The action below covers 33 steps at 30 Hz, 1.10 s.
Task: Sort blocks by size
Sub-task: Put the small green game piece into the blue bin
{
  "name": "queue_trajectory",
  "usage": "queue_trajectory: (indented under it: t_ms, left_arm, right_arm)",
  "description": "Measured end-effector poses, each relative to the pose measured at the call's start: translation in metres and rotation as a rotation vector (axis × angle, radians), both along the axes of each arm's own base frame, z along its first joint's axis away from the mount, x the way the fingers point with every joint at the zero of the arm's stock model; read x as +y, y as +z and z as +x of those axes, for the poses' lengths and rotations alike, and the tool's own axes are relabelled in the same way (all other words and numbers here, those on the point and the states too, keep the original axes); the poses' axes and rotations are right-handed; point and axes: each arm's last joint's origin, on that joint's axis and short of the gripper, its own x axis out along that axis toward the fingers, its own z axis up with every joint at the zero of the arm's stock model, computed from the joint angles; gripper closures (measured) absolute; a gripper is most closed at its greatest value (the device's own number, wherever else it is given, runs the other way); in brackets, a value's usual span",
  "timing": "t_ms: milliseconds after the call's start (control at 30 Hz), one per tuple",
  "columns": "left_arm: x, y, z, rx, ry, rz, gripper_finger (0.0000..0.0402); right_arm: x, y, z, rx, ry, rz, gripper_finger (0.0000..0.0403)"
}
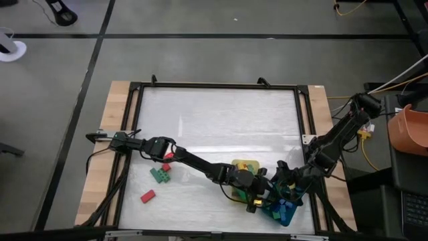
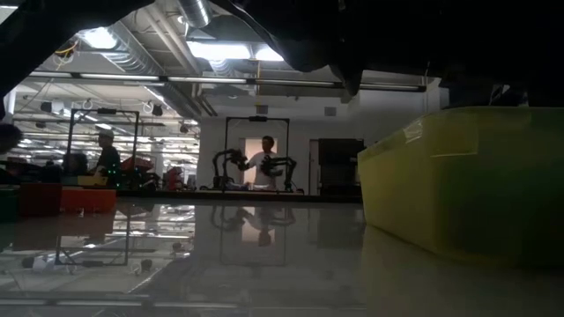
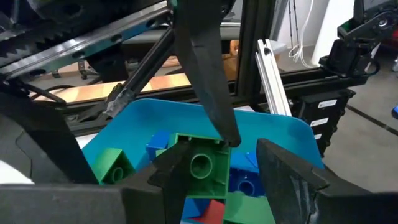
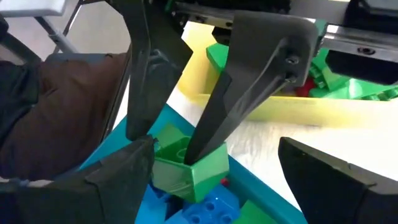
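Green square plastic block (image 3: pixel 200 169) sits clenched in my left claw (image 3: pixel 214 171), above the teal plastic tray (image 3: pixel 283 127); my right claw (image 4: pixel 214 180) gapes beside.

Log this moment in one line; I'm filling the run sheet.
left gripper: holds green block over teal tray | right gripper: open beside it | yellow tray: blocks inside

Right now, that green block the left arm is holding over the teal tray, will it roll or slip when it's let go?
The green block looks rigid and flat-sided, so it probably won't roll. The left gripper holds it above loose blocks in the teal tray, so it may land tilted. Its glossy plastic could slip.
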Motion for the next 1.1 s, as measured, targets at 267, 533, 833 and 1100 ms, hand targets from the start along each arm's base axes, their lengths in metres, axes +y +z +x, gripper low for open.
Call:
queue_trajectory:
  t_ms: [267,533,833,1100]
  left_arm:
    - [-0.004,0.001,-0.001,0.019,0.004,-0.063,0.0233]
    - [-0.004,0.001,-0.001,0.036,0.011,-0.119,0.0233]
    - [-0.007,0.000,-0.002,0.045,0.002,-0.119,0.0233]
    - [-0.011,0.002,-0.003,0.029,-0.007,-0.116,0.0233]
  right_arm:
    - [-0.006,0.007,-0.005,-0.014,0.004,0.013,0.0059]
    - [-0.011,0.009,-0.008,-0.017,-0.015,-0.011,0.0059]
    - [-0.013,0.012,-0.005,-0.123,-0.052,-0.092,0.0059]
    - [-0.011,0.009,-0.004,-0.105,-0.034,-0.107,0.0059]
